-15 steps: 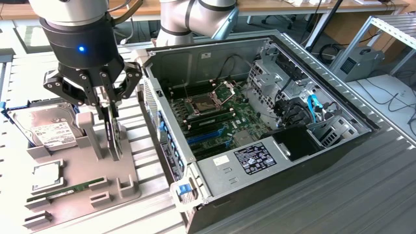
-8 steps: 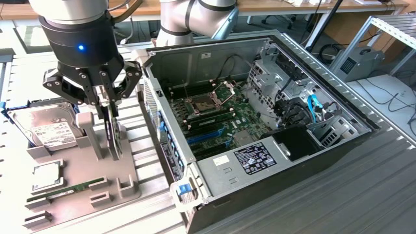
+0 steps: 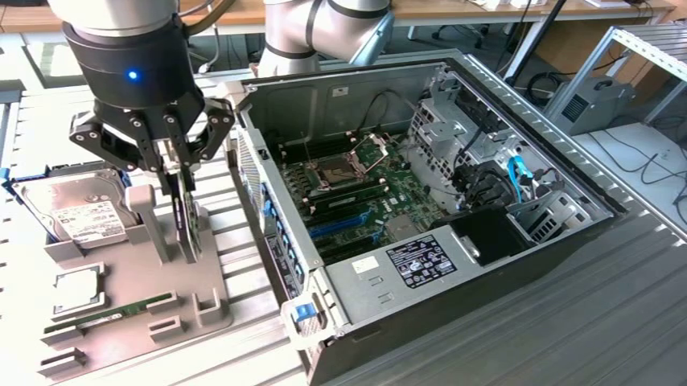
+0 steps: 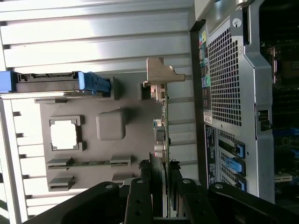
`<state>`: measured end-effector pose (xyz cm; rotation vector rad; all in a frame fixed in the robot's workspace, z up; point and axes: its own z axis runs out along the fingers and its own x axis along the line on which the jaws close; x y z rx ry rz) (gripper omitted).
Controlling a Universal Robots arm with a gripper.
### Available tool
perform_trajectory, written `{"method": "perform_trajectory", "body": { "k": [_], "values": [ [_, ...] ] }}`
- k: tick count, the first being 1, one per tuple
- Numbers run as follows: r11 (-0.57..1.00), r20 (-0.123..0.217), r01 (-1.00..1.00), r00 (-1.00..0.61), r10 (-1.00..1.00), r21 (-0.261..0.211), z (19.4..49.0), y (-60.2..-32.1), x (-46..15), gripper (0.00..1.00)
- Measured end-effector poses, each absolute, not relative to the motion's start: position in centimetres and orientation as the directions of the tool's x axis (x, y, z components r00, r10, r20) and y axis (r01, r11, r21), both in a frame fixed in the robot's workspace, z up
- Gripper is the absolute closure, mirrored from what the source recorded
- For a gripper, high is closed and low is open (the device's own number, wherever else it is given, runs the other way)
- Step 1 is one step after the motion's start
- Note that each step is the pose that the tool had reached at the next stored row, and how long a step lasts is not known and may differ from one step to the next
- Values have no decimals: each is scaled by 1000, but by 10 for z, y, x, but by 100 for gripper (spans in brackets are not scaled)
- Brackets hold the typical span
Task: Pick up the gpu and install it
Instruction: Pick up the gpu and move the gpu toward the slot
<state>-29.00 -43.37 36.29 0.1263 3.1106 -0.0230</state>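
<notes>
Exterior view: elevated, looking obliquely down on the open silver metal computer case (image 3: 343, 291) and grey plastic parts holder (image 3: 129, 281). Wrist view: close, straight down; shares both.

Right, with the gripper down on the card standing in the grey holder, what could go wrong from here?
1. The gripper is shut on just the top edge of the thin green circuit-board gpu, which stands on edge in the grey plastic holder; such a narrow hold could let it tilt or slip.
2. The open black computer case stands right beside the holder, so the gpu's silver metal bracket might catch its perforated rear wall.
</notes>
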Motion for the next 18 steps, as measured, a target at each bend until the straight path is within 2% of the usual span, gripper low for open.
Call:
{"method": "perform_trajectory", "body": {
  "k": [18],
  "values": [
    [997,-29,81,-996,81,-14,368,-434,-290,73]
  ]
}}
